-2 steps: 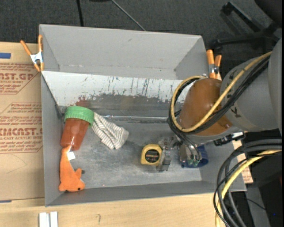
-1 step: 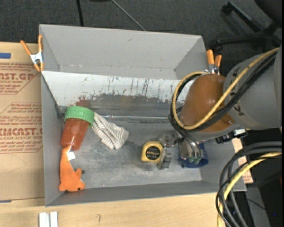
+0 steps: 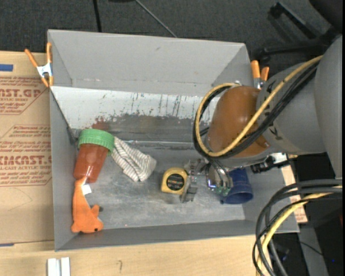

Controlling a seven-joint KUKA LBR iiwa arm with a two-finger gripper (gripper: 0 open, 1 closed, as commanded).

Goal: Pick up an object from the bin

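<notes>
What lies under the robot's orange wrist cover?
A blue cup pokes out below it, its top covered; a yellow tape measure lies beside the gripper. The bin floor directly beneath the cover is hidden.

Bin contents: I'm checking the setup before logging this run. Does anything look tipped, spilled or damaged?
Nothing looks spilled or broken. The green-capped orange bottle lies on its side at the left, the blue cup lies tipped at the right, and the striped cloth is crumpled.
</notes>
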